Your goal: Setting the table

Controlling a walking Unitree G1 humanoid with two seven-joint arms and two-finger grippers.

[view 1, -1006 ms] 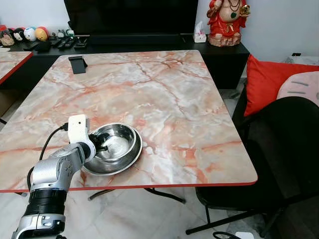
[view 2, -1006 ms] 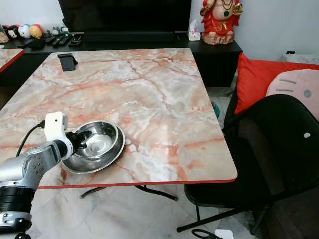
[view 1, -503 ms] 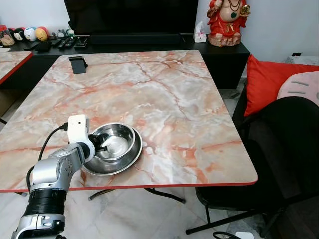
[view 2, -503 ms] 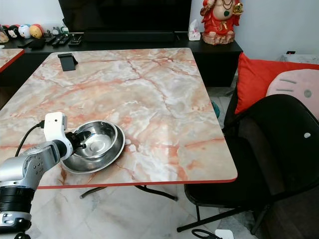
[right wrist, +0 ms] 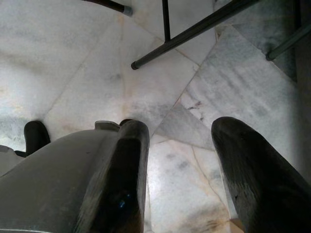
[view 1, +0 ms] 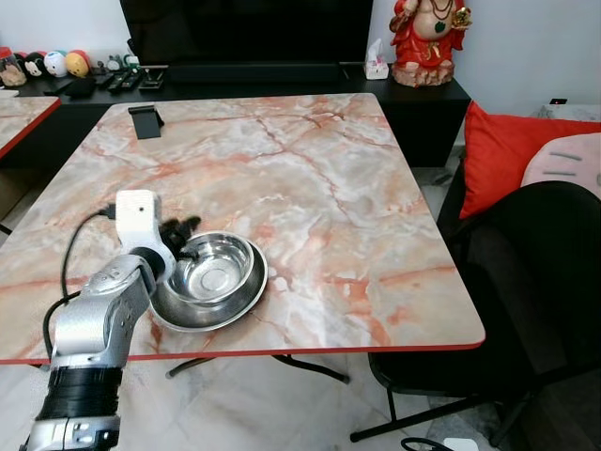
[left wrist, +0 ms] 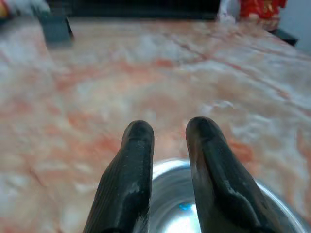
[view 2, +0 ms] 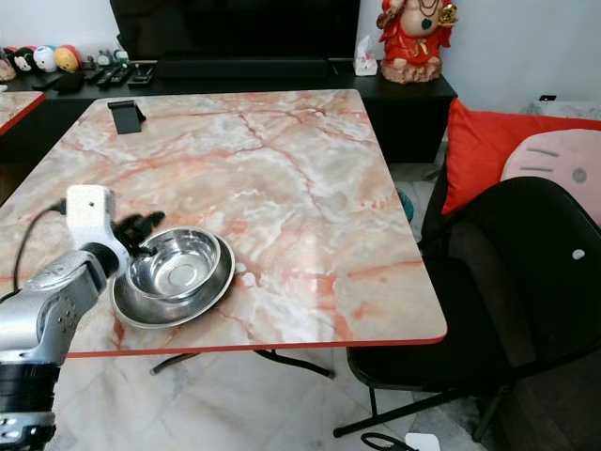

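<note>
in the lower left of the frame, two nested steel bowls (view 1: 211, 280) are seen on the marble table (view 1: 319, 178), close to its red front edge. the inner bowl (view 1: 214, 268) is empty and the outer bowl (view 1: 242, 303) holds only the inner one. the left gripper (view 1: 178, 231) is held just above their far left rim, fingers (left wrist: 131, 165) slightly parted and holding nothing. a careless sweep of the arm could push the stack off the near edge. the right gripper (right wrist: 177, 165) is hung over the floor, fingers spread. further back, a black phone stand (view 1: 146, 121) is seen in the upper left.
</note>
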